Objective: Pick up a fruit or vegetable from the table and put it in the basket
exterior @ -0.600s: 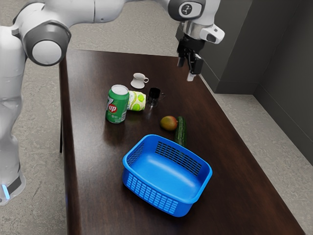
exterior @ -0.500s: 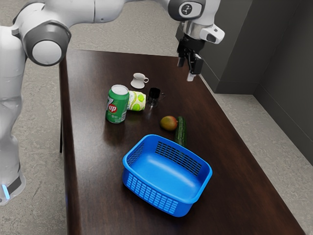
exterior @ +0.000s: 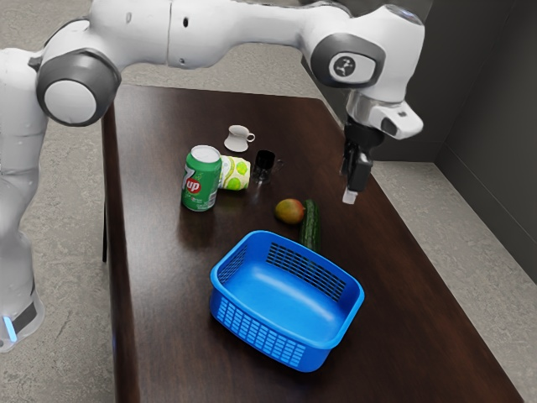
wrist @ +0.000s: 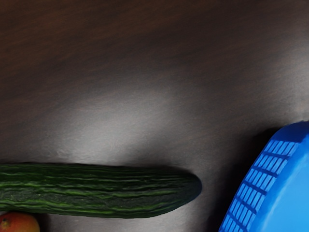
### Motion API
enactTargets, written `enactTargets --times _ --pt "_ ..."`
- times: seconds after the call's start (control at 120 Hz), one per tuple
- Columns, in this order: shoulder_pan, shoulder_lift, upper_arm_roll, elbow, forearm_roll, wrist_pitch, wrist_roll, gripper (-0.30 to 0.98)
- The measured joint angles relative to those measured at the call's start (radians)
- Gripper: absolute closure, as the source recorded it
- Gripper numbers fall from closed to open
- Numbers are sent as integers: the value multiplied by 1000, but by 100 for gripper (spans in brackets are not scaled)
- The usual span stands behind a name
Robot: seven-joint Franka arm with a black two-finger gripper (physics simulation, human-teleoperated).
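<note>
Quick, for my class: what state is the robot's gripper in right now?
Gripper: whether open or closed cannot be told; I see nothing held, and the cucumber lies on the table.

Blue basket, dark-green cucumber streaked lighter

The exterior view looks slantwise down from the arm's side, above the gripper and well back from it, far enough to take in the whole basket and much of the table. The wrist view looks down at the tabletop from the hand, much nearer. Both share the cucumber below the gripper, part of the mango and part of the basket.
</note>
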Motion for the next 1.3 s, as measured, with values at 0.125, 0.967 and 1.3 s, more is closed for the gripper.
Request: enactTargets --times 0.125,0.967,1.3 --pt "-4 24 -101 18 136 58 190 0" --pt "23 20 171 27 17 -72 -7 0" --pt "36 -115 189 -309 -23 -32 -155 0"
